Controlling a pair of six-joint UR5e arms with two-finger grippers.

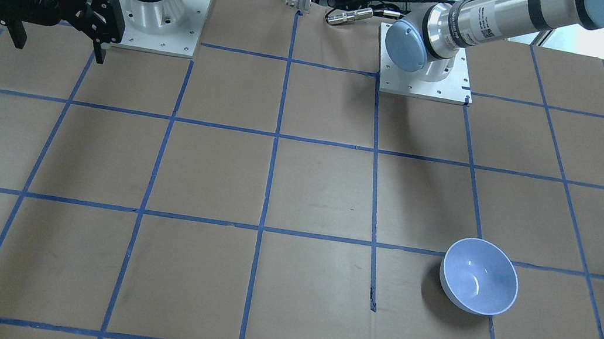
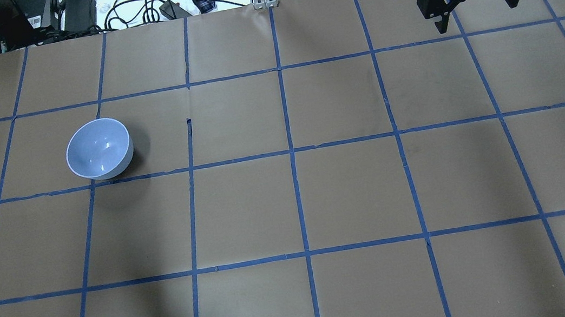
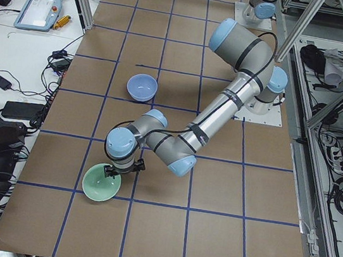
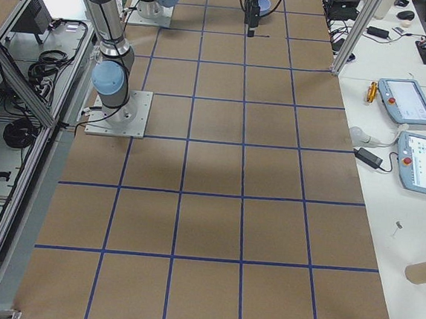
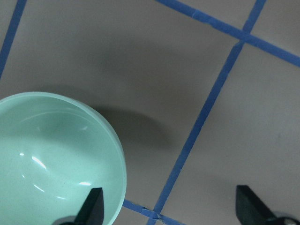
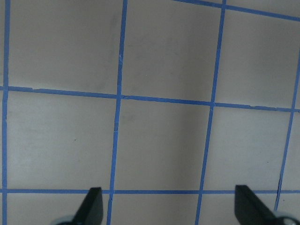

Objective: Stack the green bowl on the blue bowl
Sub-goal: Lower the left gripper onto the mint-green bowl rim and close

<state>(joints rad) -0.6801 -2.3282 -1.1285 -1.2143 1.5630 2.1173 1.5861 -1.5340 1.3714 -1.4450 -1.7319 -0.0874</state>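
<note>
**L gripper**, nearest the wrist cam: jaws released and wide apart, nothing held. One fingertip hangs over the inside of the green bowl and the other over bare paper, so the rim lies btw them.

**Green bowl:** upright on the table, well apart from the blue bowl, on that bowl's robot-left side, toward the table's left end.

**Blue bowl:** upright, nothing in it.

**R gripper**: far to the blue bowl's right, held high over the table, jaws released, nothing held.

**Step in hand (judged):** rim grasp on the green bowl, not yet made.
- Descend straight, w/ the inner finger clearing the wall.
- Pinch deep enough that the glossy rim cannot slip.
- Lift level before travelling.

**Room:** only taped paper shows btw the bowls, so a direct carry to the blue bowl looks open. The R arm is no obstacle.

**Edge:** the green bowl lies nearer the table end than the blue bowl does, so avoid nudging it outward.
</note>
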